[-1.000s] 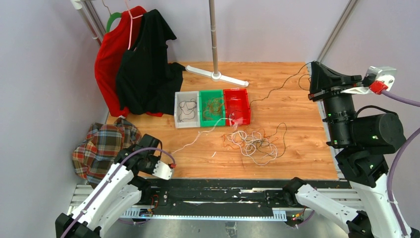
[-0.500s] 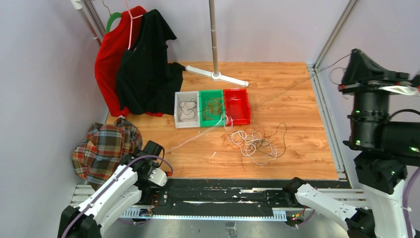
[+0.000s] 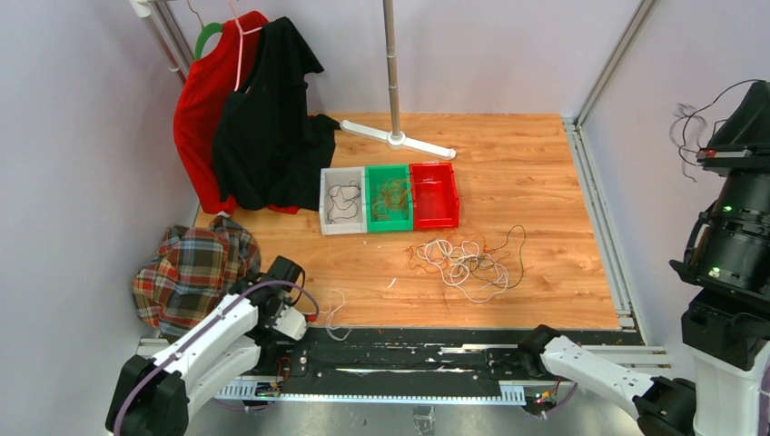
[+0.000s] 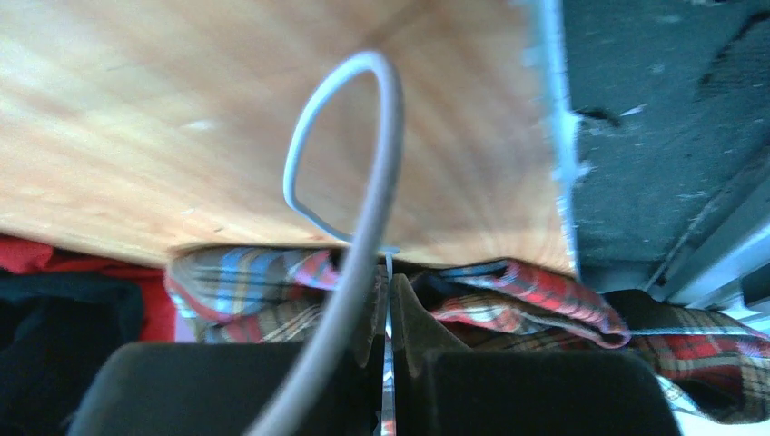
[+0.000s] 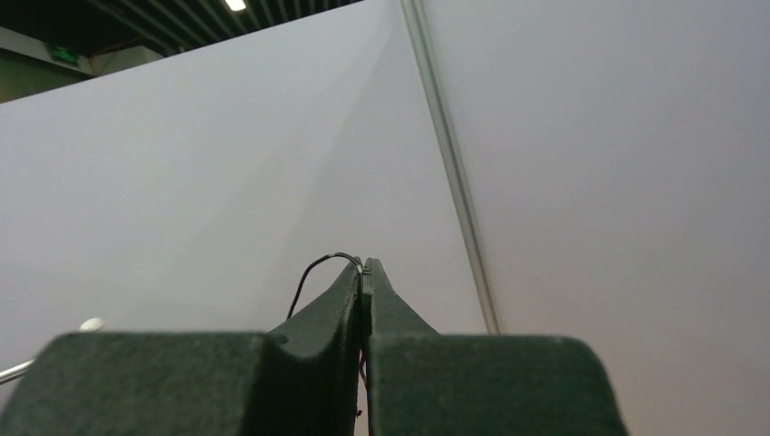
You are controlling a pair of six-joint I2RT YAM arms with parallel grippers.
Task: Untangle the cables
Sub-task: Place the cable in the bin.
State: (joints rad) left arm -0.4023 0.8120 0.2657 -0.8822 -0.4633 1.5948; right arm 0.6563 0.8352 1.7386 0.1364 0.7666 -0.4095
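The tangle of white, brown-orange and black cables (image 3: 461, 263) lies on the wooden table (image 3: 545, 182), in front of the bins. My left gripper (image 3: 304, 314) is low at the table's near left edge, shut on a white cable (image 3: 334, 312) that curls on the wood beside it. In the left wrist view that white cable (image 4: 363, 136) loops up from the shut left gripper (image 4: 389, 282). My right gripper (image 3: 755, 91) is raised off the table's right side, shut on a thin black cable (image 3: 686, 123) that dangles in the air. The right wrist view shows the black cable (image 5: 313, 271) leaving the right gripper (image 5: 363, 265).
Grey bin (image 3: 341, 202), green bin (image 3: 389, 198) and red bin (image 3: 434, 193) stand in a row mid-table, the grey and green holding cables. A plaid cloth (image 3: 191, 268) lies by the left arm. Red and black garments (image 3: 245, 109) hang back left, a stand's foot (image 3: 399, 139) behind.
The right arm swung right and up off the table, lifting the black cable into the air. The left gripper drew the white cable back to the near edge.
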